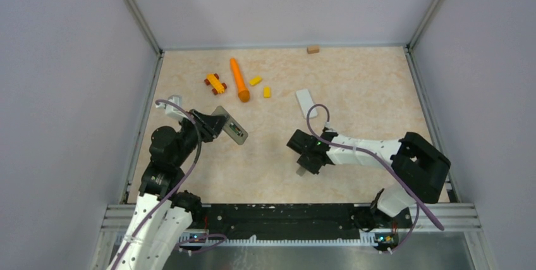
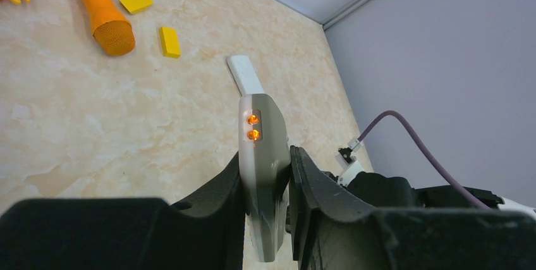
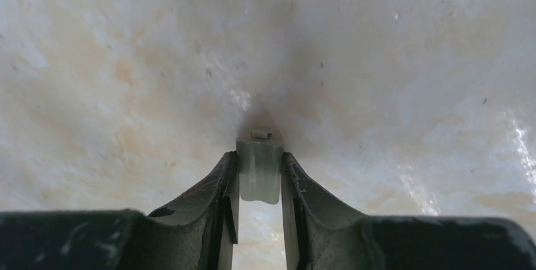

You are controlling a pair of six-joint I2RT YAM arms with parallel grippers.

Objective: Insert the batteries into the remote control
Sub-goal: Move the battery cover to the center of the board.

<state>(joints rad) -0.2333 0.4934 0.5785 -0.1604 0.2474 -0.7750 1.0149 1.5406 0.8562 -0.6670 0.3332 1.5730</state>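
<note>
Grey plastic remote control [image 1: 234,129], left of centre in the top view, sat clamped in the left gripper [image 2: 266,172], two amber battery ends showing. Right gripper [image 3: 260,155], mid-frame, pinched a small pale plastic piece [image 3: 259,181], probably the battery cover, close to the beige marbled tabletop [image 1: 354,112]. We saw no batteries loose; we judged them loaded, cover left. Plain grey walls [image 1: 284,4] and aluminium corner posts [image 1: 136,11] enclosed it.

Beige marbled tabletop [image 1: 360,86], pale lilac walls [image 1: 284,4], even light

Grey remote [image 2: 262,156], 2 orange battery ends showing, clamped in left hand [image 2: 266,161].
</note>
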